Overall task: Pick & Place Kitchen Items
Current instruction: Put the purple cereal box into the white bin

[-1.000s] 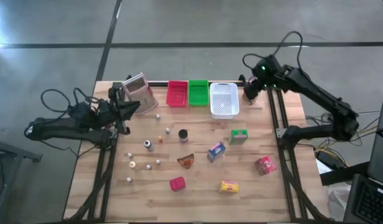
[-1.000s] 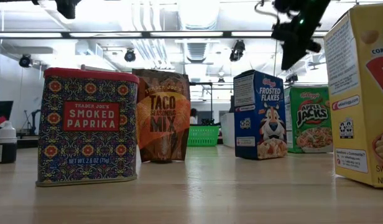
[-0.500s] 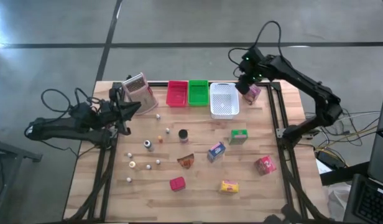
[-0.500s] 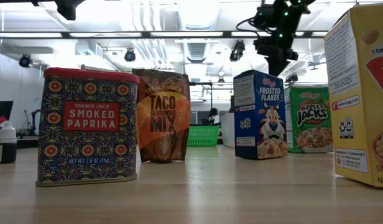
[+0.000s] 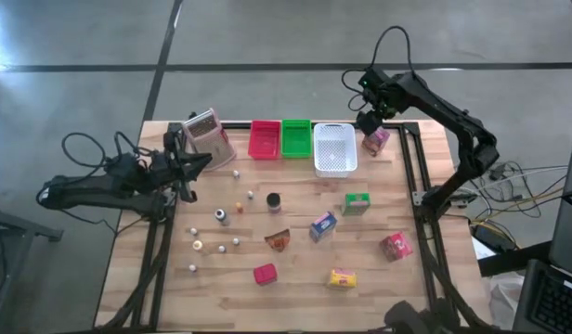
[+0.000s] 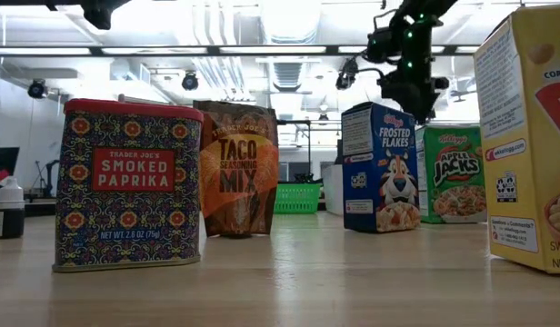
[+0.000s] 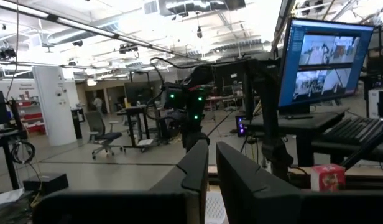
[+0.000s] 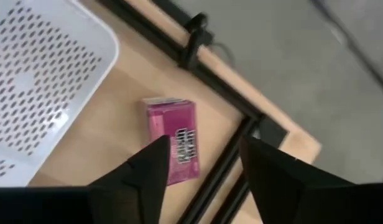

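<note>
right gripper (image 8: pixel 201 168): fingers apart, empty, hovering above pink packet (image 8: pixel 173 146)
pink packet: lies flat on table (image 5: pixel 425 158), just right of white tray (image 5: pixel 334 148); was already on the table 1 s ago, not in the gripper
left gripper (image 7: pixel 211 163): fingers nearly together, empty, at left table edge, unmoved
near row: 1 red packet (image 5: pixel 265 273), 1 yellow packet (image 5: pixel 342 277)
middle: 1 blue packet (image 5: pixel 323 225), 1 green packet (image 5: pixel 357 203), 1 dark jar (image 5: pixel 274 200), 1 orange-brown wedge (image 5: pixel 278 240)
far: 3 trays, red (image 5: pixel 264 139), green (image 5: pixel 296 137), white
</note>
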Tool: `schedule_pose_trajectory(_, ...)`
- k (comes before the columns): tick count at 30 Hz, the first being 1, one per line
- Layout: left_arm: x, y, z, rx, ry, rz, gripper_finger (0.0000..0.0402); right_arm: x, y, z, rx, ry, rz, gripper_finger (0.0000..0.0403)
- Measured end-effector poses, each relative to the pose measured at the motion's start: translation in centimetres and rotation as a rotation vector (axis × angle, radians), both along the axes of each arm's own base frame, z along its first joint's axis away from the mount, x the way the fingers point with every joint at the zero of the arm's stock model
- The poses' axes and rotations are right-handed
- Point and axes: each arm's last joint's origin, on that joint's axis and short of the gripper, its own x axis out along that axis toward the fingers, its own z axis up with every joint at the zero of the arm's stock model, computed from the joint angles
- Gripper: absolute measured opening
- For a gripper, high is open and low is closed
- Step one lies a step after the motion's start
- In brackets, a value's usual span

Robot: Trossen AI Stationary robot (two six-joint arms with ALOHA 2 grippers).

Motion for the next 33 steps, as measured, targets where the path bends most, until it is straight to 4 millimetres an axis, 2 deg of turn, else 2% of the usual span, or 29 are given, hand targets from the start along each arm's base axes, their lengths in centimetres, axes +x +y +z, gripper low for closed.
schedule_pose_trajectory(9, 0.0, 0.0, -0.1, -0.001, 0.015, 0.000, 0.0039, -0.6, -1.2, -1.4, 0.112, 0.014, 0.016, 0.0233)
schedule_pose_trajectory(22, 0.0, 0.0, -0.1, -0.001, 0.015, -0.001, 0.0039, -0.7, -0.6, -1.3, 0.183, -0.023, 0.055, 0.0256)
schedule_pose_trajectory(33, 0.0, 0.0, -0.1, 0.003, 0.016, 0.000, 0.0039, -0.8, -0.8, -1.3, 0.172, -0.026, 0.035, 0.0309)
